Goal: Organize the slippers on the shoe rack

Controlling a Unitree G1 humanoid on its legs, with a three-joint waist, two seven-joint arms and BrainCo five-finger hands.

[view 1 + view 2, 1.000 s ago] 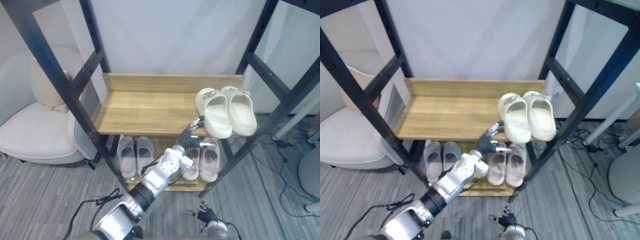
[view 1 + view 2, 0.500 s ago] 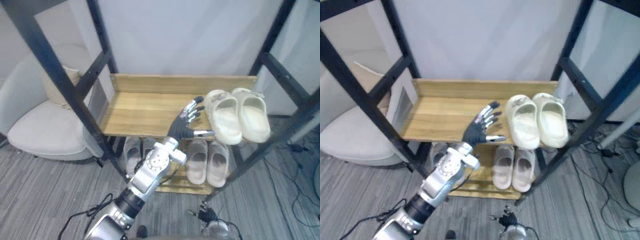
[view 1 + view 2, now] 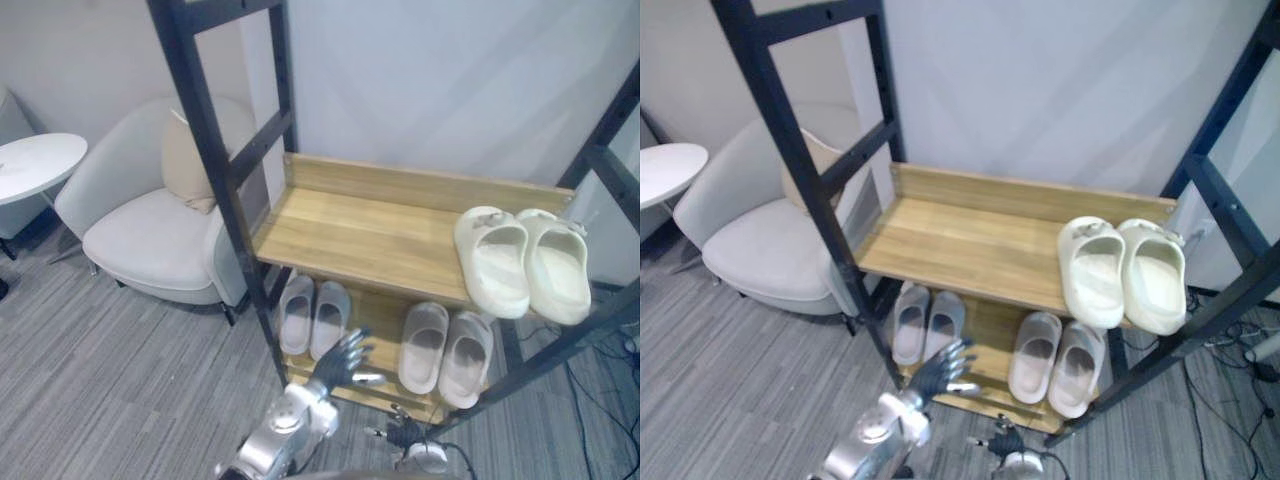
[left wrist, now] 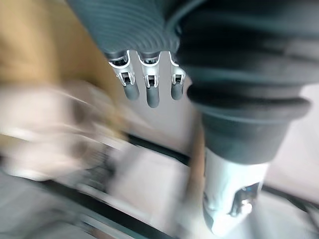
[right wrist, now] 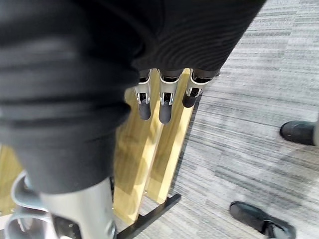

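A pair of cream slippers lies side by side at the right end of the rack's upper wooden shelf. On the lower shelf rest a grey pair at the left and a pale beige pair at the right. My left hand hangs open and empty low in front of the lower shelf, between the two lower pairs. Its fingers are straight and hold nothing. My right hand stays low by the floor, its fingers relaxed and empty.
The black metal rack post stands at the front left. A light armchair with a beige cushion and a round white table are to the left. A person's black shoes stand on the grey carpet.
The camera has swung left and back, bringing the armchair and table into view. My left hand has dropped from beside the cream slippers on the upper shelf to the lower shelf's front.
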